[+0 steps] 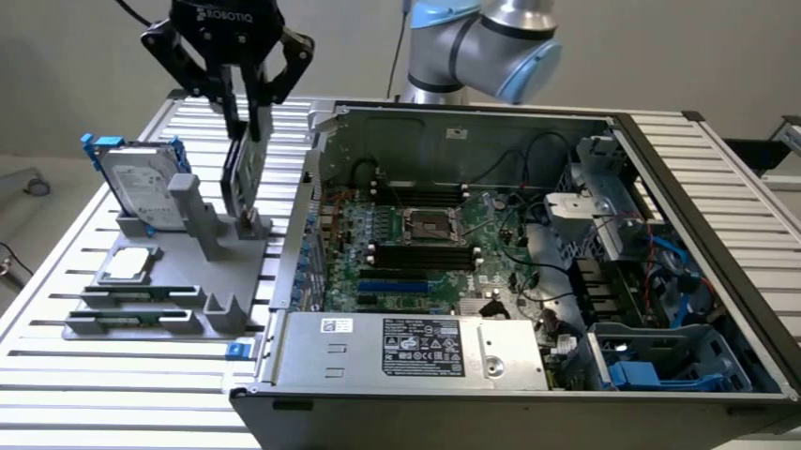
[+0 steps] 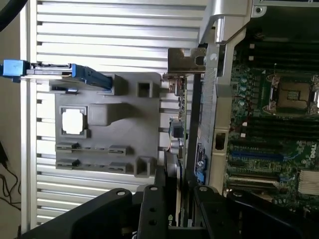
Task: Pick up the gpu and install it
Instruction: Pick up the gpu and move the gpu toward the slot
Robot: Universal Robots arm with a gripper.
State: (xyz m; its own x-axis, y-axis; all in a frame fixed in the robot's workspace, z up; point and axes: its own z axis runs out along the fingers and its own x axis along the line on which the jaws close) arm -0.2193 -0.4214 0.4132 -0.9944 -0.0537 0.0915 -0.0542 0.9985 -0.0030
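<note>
The gpu [image 1: 240, 176] hangs on edge above the right end of the grey fixture [image 1: 188, 246], next to the open computer case. My gripper [image 1: 247, 129] hangs straight above it, its two fingers shut on the card's top edge. The card's lower edge has lifted free of the fixture's slot. Looking down from the wrist, the gpu [image 2: 180, 130] shows edge-on with its silver end bracket [image 2: 182, 60], and the gripper [image 2: 180, 193] straddles it with a black finger [image 2: 153, 201] on either side.
A silver hard drive with a blue frame [image 1: 135, 183] stands at the fixture's far end, and a processor chip [image 1: 128, 265] lies on the fixture. The case's side wall [image 1: 300, 220] rises close beside the card. Inside lie the motherboard [image 1: 432, 239], a blue slot [image 1: 394, 284] and the power supply [image 1: 414, 347].
</note>
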